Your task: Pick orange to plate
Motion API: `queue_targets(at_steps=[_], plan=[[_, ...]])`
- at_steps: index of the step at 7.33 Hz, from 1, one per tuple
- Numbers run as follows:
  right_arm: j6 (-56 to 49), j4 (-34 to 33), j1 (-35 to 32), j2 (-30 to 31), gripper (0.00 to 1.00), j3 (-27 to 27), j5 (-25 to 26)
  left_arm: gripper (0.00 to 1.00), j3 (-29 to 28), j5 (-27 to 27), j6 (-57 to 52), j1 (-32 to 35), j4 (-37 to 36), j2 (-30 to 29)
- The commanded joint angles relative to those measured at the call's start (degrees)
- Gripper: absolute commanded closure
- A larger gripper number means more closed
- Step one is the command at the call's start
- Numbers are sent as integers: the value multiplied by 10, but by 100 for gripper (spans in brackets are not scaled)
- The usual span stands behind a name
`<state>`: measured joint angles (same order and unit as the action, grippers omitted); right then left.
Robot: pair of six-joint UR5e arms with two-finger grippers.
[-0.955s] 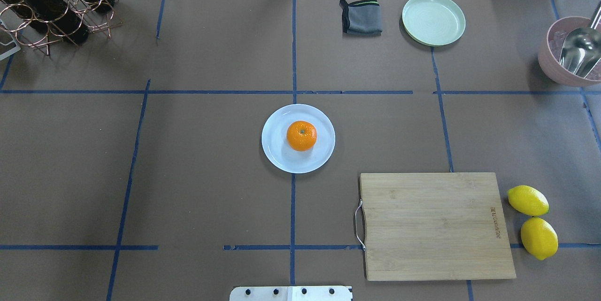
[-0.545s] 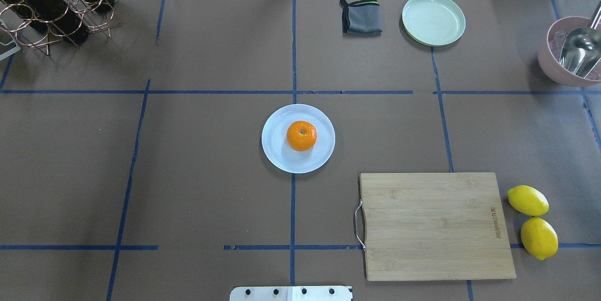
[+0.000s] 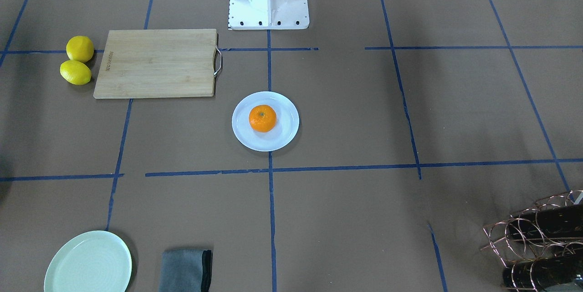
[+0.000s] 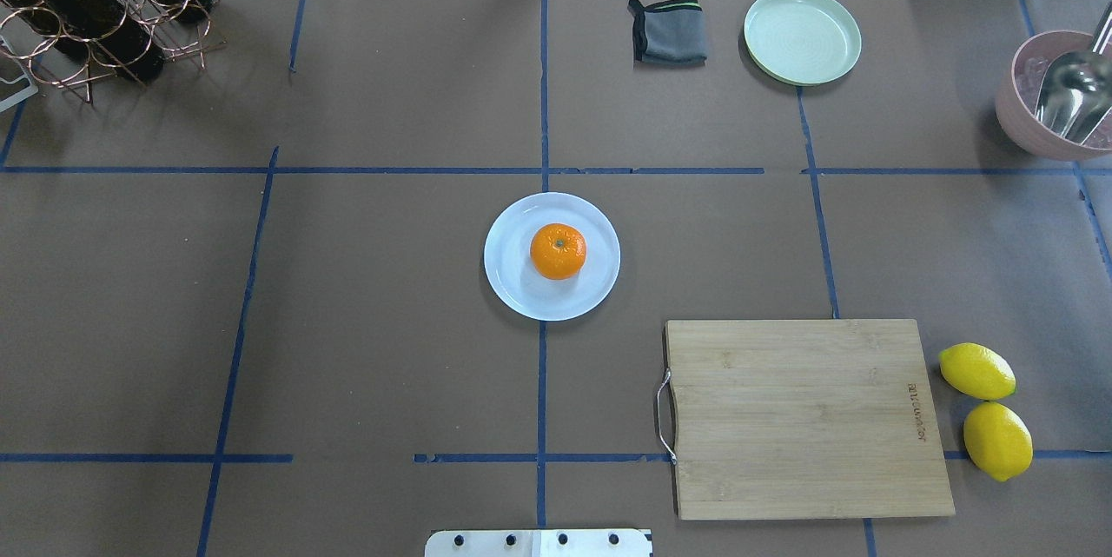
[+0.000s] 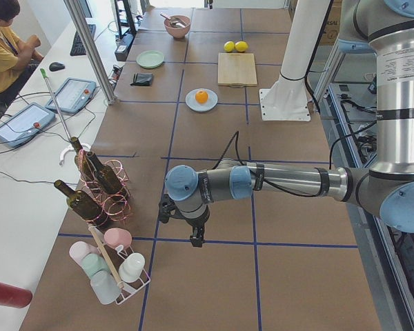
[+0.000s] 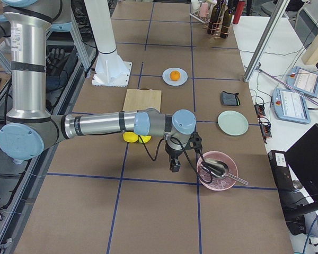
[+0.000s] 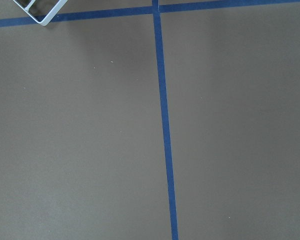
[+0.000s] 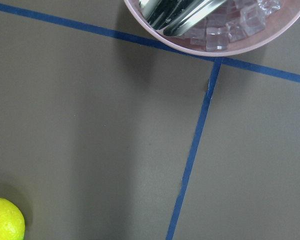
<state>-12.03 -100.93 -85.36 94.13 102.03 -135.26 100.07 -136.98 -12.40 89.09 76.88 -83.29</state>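
Note:
The orange (image 4: 558, 251) sits on the white plate (image 4: 521, 301) at the middle of the table; the front-facing view shows the same orange (image 3: 262, 118) on the plate (image 3: 286, 139). Neither gripper appears in the overhead or front-facing views. In the exterior left view my left gripper (image 5: 195, 240) hangs over the table's left end, by the bottle rack, far from the plate. In the exterior right view my right gripper (image 6: 173, 167) hangs next to the pink bowl (image 6: 216, 170), also far from the plate. I cannot tell whether either is open or shut.
A wooden cutting board (image 4: 804, 418) lies at the near right, with two lemons (image 4: 977, 370) beside it. At the back right are a mint-green plate (image 4: 802, 36), a grey cloth (image 4: 667, 31) and the pink bowl (image 4: 1055, 96) holding ice and a scoop. A bottle rack (image 4: 87, 1) stands back left.

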Motion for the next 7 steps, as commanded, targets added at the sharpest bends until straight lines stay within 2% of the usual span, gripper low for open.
queue_targets(at_steps=[1,7], plan=[[-2,1,-1,0,0,3,3,0,-7,-2,-1,0,33,7],[1,0,0,-1,0,-10,-1,0,-6,-5,1,1,67,8]])
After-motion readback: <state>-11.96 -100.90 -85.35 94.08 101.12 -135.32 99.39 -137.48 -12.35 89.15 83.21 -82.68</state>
